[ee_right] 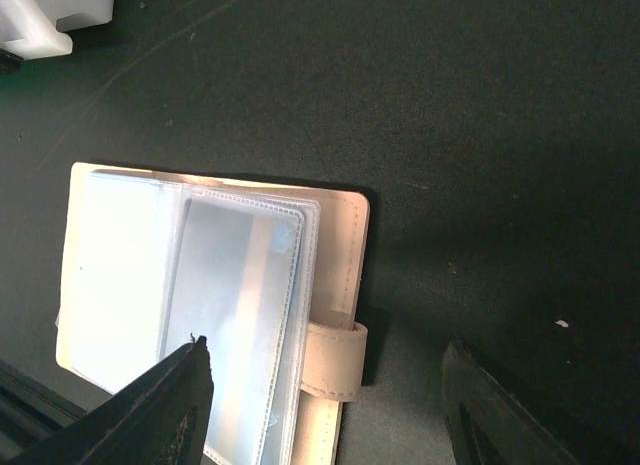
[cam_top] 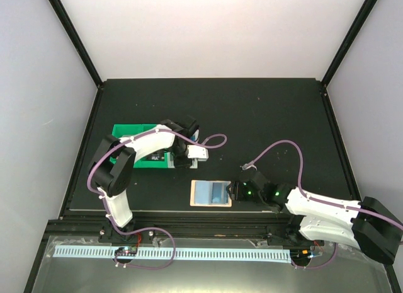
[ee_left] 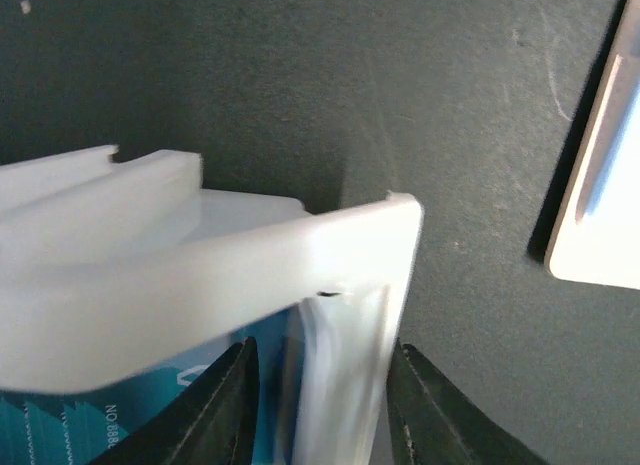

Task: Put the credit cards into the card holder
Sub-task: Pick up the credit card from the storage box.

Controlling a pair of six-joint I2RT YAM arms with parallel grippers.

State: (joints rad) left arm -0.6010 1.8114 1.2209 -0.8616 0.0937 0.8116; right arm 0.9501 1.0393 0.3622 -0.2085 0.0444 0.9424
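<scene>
The tan card holder [cam_top: 211, 193] lies open on the black table, its clear sleeves up; the sleeves are empty. It also shows in the right wrist view [ee_right: 345, 245] and at the edge of the left wrist view [ee_left: 600, 185]. My right gripper [cam_top: 238, 191] [ee_right: 325, 405] is open and low over the holder's right edge, its strap between the fingers. My left gripper [cam_top: 187, 155] [ee_left: 320, 415] is down at a white bin [ee_left: 200, 245] holding a blue credit card [ee_left: 150, 410]. Its jaws stand apart, one finger inside on the card and one outside the bin's wall.
A green bin [cam_top: 135, 130] sits left of the white bin [cam_top: 199, 152], partly under my left arm. The white bin's corner shows in the right wrist view [ee_right: 45, 20]. A black frame rail [cam_top: 189, 220] runs along the near table edge.
</scene>
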